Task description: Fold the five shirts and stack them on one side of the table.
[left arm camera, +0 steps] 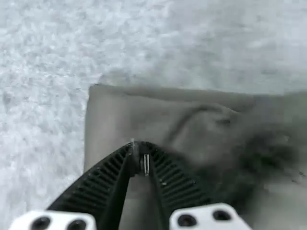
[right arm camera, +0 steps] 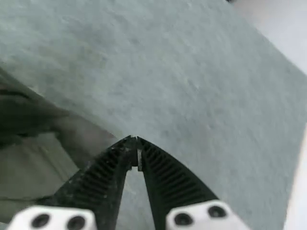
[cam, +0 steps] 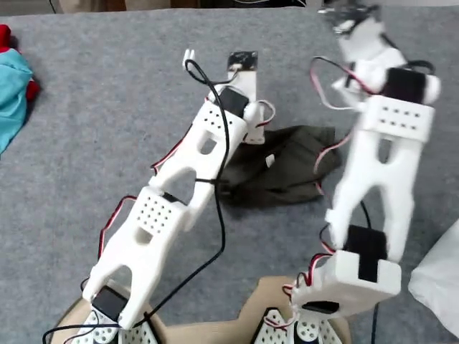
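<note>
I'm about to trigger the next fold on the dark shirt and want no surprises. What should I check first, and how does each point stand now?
1. Left gripper above the dark shirt: ok.
2. Left gripper holding fabric: cannot tell; it is shut.
3. Right gripper on the shirt: not ok; shut, over the table beside it.
4. Shirt lying flat: not ok, rumpled.
5. Teal shirt out of the way at the table's edge: ok.

The worktop (cam: 107, 122) is showing flecked grey felt. The crumpled shirt (cam: 287, 172) is reading as plain dark olive (with one small white tag). A turquoise shirt (cam: 11, 86) is lying by something red (cam: 6, 36), and a white cloth (cam: 439, 276) is showing too. The arms (cam: 165, 215) are wearing white with black motors and red wires.
</note>
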### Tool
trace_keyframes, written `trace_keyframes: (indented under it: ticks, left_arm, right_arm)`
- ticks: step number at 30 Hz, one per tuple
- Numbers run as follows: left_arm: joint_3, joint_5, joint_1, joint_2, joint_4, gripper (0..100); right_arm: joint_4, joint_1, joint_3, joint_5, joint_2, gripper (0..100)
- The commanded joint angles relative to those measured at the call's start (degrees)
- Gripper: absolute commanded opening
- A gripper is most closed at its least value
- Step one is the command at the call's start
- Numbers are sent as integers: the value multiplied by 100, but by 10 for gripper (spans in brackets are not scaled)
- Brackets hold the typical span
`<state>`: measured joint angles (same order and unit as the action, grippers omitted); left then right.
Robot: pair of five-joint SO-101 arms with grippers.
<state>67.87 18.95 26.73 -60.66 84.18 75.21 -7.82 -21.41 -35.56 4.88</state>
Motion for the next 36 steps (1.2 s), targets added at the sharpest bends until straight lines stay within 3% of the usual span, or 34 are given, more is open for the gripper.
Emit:
trace_keyframes:
  ticks: [1, 5, 15, 28, 36]
  left_arm:
    - [62, -18, -316, -119, -299, 29]
    - [62, -18, -527, -171, -308, 28]
    - [53, -18, -624, -180, -299, 30]
    - [9, -18, -615, -189, -299, 31]
    - [18, -18, -642, -189, -290, 29]
  right_arm:
    - [-9, 444, -163, 70, 40, 6]
    - [-185, 760, -163, 158, 576, 6]
    - [-563, 760, -207, 510, 2264, 6]
    - [607, 716, -163, 185, 2448, 5]
    - [1134, 207, 171, 158, 2404, 5]
